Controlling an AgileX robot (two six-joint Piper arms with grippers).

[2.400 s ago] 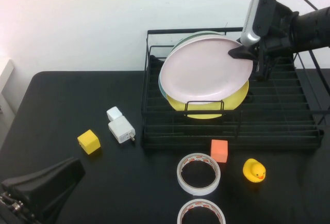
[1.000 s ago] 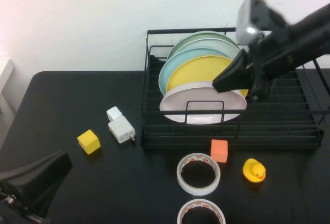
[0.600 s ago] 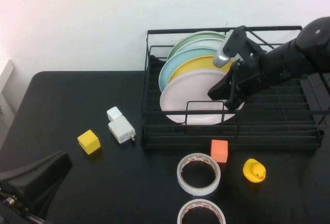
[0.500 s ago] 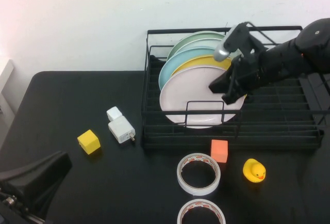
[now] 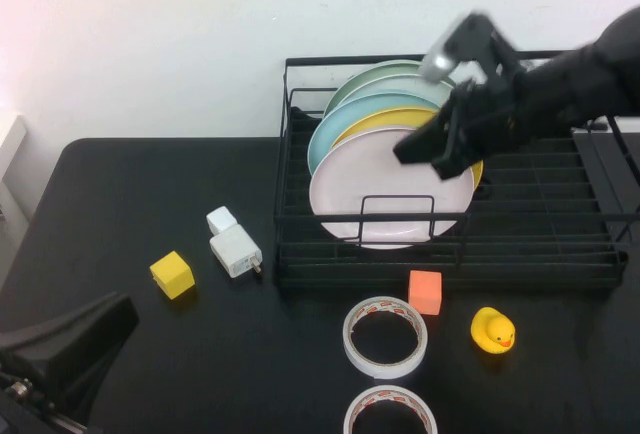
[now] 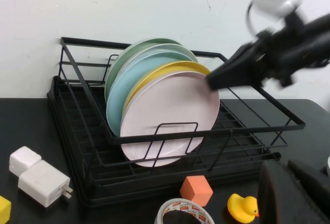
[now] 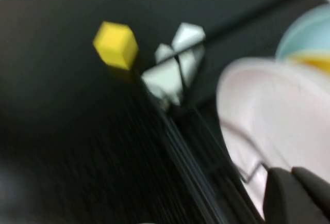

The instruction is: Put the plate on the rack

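The pale pink plate [image 5: 375,179] [image 6: 170,115] [image 7: 273,126] stands on edge in the black wire rack [image 5: 540,216] [image 6: 258,130]. It is the front plate of the row and leans back on a yellow plate [image 5: 390,119]. My right gripper [image 5: 408,152] [image 6: 212,83] [image 7: 290,172] is shut and hovers at the pink plate's upper right rim, with nothing between its fingers. Whether it touches the rim I cannot tell. My left gripper [image 5: 122,306] [image 6: 286,166] is shut and empty, high above the table's near left corner.
Behind the yellow plate stand a light blue plate [image 5: 335,124] and a green plate [image 5: 385,72]. On the black table lie a yellow cube [image 5: 172,274], white adapter [image 5: 235,251], orange cube [image 5: 425,291], rubber duck [image 5: 492,330] and two tape rolls [image 5: 386,337] [image 5: 390,412].
The right arm brought the pink plate down in front of the yellow one, where it stood on edge and then leaned further back. The right gripper has since moved. The left arm stayed put.
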